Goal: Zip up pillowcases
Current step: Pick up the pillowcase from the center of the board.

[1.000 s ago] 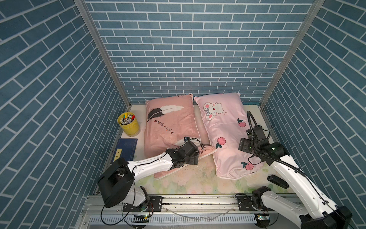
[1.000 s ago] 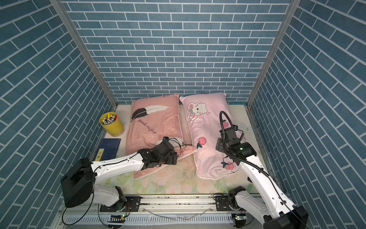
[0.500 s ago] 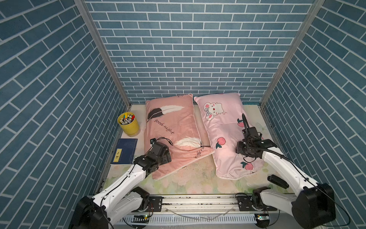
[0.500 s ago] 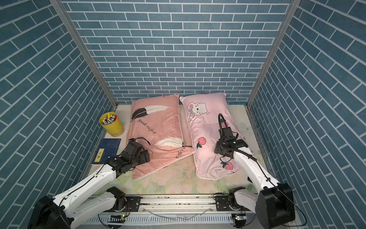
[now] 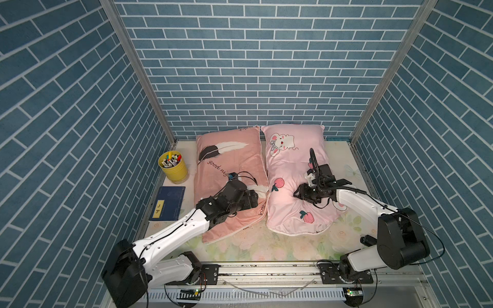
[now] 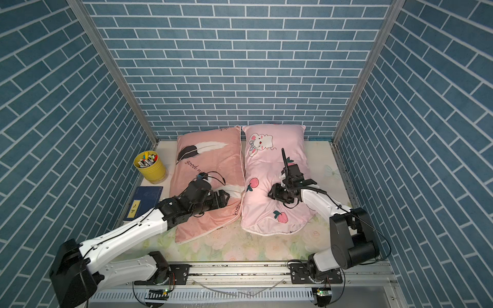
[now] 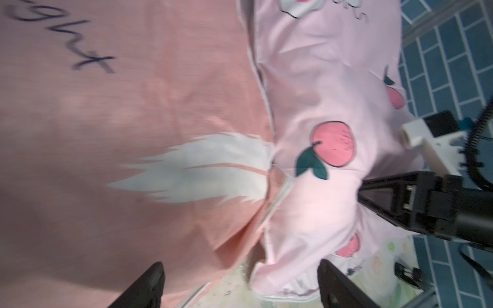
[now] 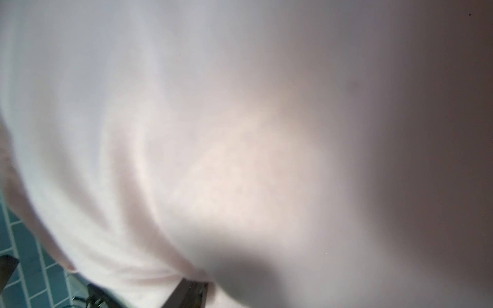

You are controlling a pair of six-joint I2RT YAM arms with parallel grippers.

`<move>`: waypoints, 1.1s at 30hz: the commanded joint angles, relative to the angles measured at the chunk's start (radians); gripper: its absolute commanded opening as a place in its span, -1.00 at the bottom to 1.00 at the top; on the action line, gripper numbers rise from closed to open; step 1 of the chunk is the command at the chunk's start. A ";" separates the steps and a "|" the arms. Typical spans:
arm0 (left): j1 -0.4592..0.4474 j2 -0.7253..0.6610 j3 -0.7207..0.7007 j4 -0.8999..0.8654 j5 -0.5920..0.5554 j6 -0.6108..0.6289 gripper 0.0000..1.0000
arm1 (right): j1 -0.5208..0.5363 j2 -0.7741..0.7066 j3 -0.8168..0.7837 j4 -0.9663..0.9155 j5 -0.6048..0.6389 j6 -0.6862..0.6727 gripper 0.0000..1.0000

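Guessing the bunny pillowcase [image 5: 290, 165] is soft, we'd pinch its edge; left gripper [image 7: 240, 266] wide, right gripper [image 5: 297, 193] we cannot tell

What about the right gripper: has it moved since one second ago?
Yes. The right gripper has moved over the light-pink pillowcase, away from the right wall.

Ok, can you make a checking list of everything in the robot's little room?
Surface: floral mat, lying flat.
Job's things: salmon-pink pillowcase and light-pink pillowcase lie side by side, touching; zips too small to tell.
Clutter: yellow cup of markers and dark blue book beside the salmon-pink pillowcase.
Grippers: left gripper open over the salmon-pink pillowcase; right gripper pressed into the light-pink pillowcase, open or shut unclear.
Cables: black cables loop at both wrists.
Surroundings: blue brick walls on three sides.
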 commanded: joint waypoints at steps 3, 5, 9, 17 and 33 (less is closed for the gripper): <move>-0.051 0.171 0.112 0.139 0.038 -0.016 0.64 | 0.036 -0.071 0.050 0.066 -0.091 0.005 0.12; -0.056 0.228 0.137 0.192 0.054 -0.031 0.43 | 0.035 -0.128 0.042 -0.018 -0.038 -0.018 0.17; -0.071 0.361 0.232 0.221 0.089 -0.024 0.28 | 0.004 -0.248 -0.003 -0.177 0.051 -0.042 0.24; -0.111 0.626 0.441 0.191 0.160 0.027 0.26 | -0.149 -0.495 -0.027 -0.444 0.214 -0.054 0.53; 0.145 0.940 0.625 0.099 0.196 0.088 0.21 | -0.527 -0.651 -0.153 -0.408 0.198 -0.035 0.14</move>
